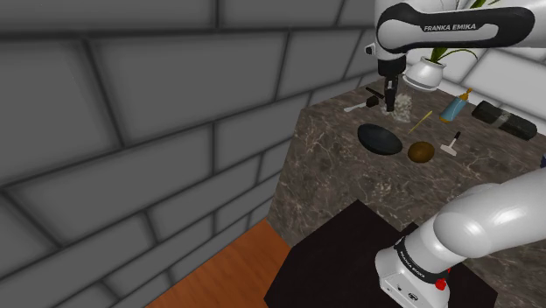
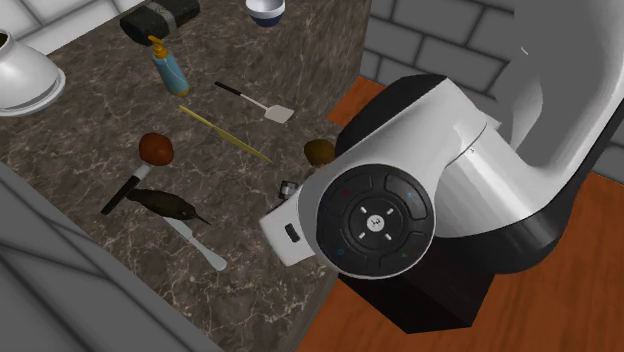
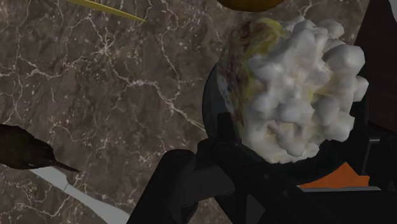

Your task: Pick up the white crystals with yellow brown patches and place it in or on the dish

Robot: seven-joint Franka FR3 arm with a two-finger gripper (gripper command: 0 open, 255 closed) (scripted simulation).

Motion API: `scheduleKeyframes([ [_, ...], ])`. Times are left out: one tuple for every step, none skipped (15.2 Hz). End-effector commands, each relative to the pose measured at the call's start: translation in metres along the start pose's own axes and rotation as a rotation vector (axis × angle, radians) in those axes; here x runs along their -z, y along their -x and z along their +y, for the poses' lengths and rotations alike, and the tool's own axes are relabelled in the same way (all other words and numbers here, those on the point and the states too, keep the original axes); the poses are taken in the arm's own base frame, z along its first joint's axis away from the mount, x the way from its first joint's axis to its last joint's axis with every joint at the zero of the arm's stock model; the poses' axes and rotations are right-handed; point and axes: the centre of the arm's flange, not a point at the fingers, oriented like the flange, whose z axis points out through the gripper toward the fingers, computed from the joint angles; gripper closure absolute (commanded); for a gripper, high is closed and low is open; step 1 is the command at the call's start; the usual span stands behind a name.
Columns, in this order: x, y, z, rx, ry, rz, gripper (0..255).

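White with dark joints, the arm (image 1: 455, 26) is reaching from the black stand (image 1: 341, 258) at the shoulder view's lower right up and across the brown marbled counter (image 1: 324, 175). Its wrist is bending so that the black gripper (image 1: 392, 101) is pointing straight down. Its 2 jaws are clasping the white crystals with yellow-brown patches (image 3: 296, 86) from opposite sides; the lump is clearing the counter. The dark dish (image 1: 380, 138) is lying beneath the crystals. A brown round object (image 1: 421, 151), a small white spatula (image 1: 452, 143), a thin yellow stick (image 1: 423, 120) and a blue bottle (image 1: 455, 107) are sitting near the dish. In the second exterior view the arm's big joint is covering part of the counter's edge.
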Motion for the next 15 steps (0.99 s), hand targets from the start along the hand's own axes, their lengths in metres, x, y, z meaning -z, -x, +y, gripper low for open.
scheduleKeyframes([
  [-0.002, -0.002, -0.008, -0.001, 0.0, -0.001, 255],
  [-0.007, -0.004, -0.009, -0.001, 0.0, -0.001, 255],
  [-0.011, -0.007, -0.01, -0.001, 0.0, -0.001, 255],
  [-0.016, -0.009, -0.011, -0.001, 0.0, -0.001, 255],
  [-0.02, -0.012, -0.012, -0.001, 0.0, -0.001, 255],
  [-0.025, -0.014, -0.013, -0.001, 0.0, -0.001, 255],
  [-0.03, -0.017, -0.014, -0.001, 0.0, -0.001, 255],
  [-0.034, -0.019, -0.014, -0.001, 0.0, -0.001, 255],
  [-0.039, -0.021, -0.015, -0.001, 0.0, -0.001, 255],
  [-0.043, -0.024, -0.016, -0.001, 0.0, -0.001, 255],
  [-0.048, -0.026, -0.017, -0.001, 0.0, -0.001, 255],
  [-0.053, -0.029, -0.018, -0.001, 0.0, -0.001, 255],
  [-0.057, -0.031, -0.019, -0.001, 0.0, -0.001, 255],
  [-0.062, -0.034, -0.02, -0.001, 0.0, -0.001, 255],
  [-0.069, -0.037, -0.021, -0.001, 0.0, -0.001, 255],
])
